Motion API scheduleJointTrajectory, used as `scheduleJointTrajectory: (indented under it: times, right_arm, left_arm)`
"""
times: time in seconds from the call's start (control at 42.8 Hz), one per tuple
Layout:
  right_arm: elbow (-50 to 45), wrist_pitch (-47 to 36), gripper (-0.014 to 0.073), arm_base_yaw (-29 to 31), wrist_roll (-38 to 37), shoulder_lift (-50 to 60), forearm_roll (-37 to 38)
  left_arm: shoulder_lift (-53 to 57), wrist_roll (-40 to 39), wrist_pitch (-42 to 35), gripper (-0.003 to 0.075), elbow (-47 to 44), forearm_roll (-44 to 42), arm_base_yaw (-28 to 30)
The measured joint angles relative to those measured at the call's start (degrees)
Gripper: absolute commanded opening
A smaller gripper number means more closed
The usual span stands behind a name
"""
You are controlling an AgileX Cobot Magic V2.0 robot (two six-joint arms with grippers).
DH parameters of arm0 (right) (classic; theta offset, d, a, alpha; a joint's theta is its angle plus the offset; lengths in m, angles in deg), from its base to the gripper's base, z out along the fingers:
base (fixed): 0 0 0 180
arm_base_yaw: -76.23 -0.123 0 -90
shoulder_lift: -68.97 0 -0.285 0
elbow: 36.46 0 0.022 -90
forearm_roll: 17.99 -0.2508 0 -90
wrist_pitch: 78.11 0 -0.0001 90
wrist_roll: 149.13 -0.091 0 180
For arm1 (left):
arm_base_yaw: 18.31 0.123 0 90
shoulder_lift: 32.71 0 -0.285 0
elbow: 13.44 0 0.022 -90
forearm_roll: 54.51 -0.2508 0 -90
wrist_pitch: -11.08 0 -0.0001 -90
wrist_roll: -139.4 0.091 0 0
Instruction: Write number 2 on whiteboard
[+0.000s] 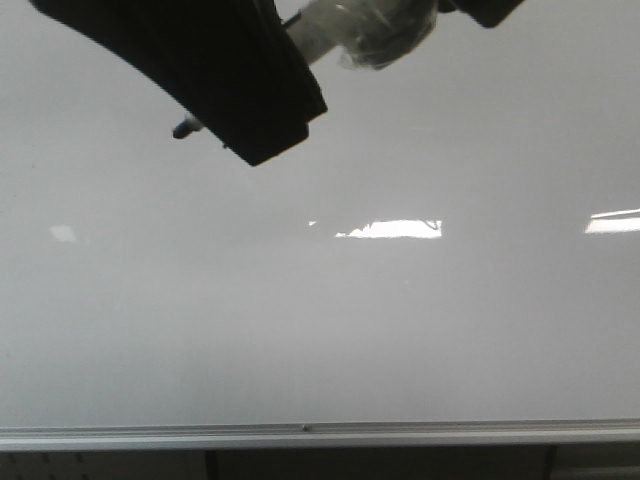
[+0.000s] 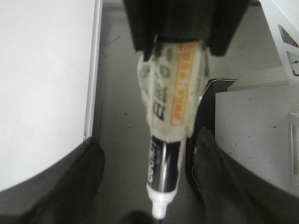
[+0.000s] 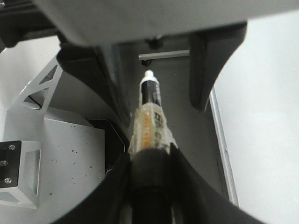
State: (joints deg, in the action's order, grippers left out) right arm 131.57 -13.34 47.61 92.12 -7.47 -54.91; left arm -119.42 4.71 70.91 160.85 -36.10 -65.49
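Observation:
The whiteboard (image 1: 320,330) fills the front view, glossy and blank, with its silver rail (image 1: 300,434) along the lower edge. The number 2 is out of view. A black marker (image 3: 150,95), wrapped in clear tape around its middle, is held above the board. My right gripper (image 3: 152,161) is shut on its rear end. The marker's white tip (image 2: 159,205) points in between the spread fingers of my left gripper (image 2: 147,140), which is open and not touching it. In the front view a black finger (image 1: 240,80) covers part of the marker, and the tip (image 1: 182,129) pokes out beyond it.
Bright rectangular light reflections (image 1: 395,229) lie on the board. Beside the board's edge (image 2: 92,70) runs a dark strip, then a grey speckled surface (image 2: 252,121) with a silver metal bracket (image 3: 28,172).

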Motion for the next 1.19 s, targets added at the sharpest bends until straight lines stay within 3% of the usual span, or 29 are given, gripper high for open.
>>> scheduleJointTrajectory:
  times: [0.234, 0.397, 0.561, 0.724, 0.981, 1.192]
  right_arm:
    - [0.0, -0.1, 0.0001, 0.0, -9.8, 0.6, 11.9]
    - [0.0, -0.1, 0.0001, 0.1, -24.9, 2.3, 21.2]
    - [-1.5, -2.3, 0.0001, 0.1, -38.6, 6.6, 25.6]
    - [-11.0, -13.1, 0.0001, 0.1, -43.4, 15.5, 26.0]
    - [-27.3, -39.2, 0.0001, 0.2, -46.1, 22.6, 26.0]
    - [-27.1, -44.4, 0.0001, 7.7, -46.2, 19.3, 26.0]
  left_arm:
    - [7.6, -3.1, 0.5, 0.0461, -0.5, -0.2, 3.8]
    - [13.6, -7.8, 0.5, 0.0461, -3.8, -0.2, 12.3]
    - [19.2, -11.8, -0.6, 0.0461, -8.3, -0.2, 19.8]
    - [23.9, -12.5, -1.4, 0.0461, -12.3, -0.2, 24.2]
    - [24.9, -12.7, -3.1, 0.0461, -13.7, -0.2, 24.9]
    - [24.9, -12.8, -3.4, 0.0461, -13.7, -0.2, 24.9]
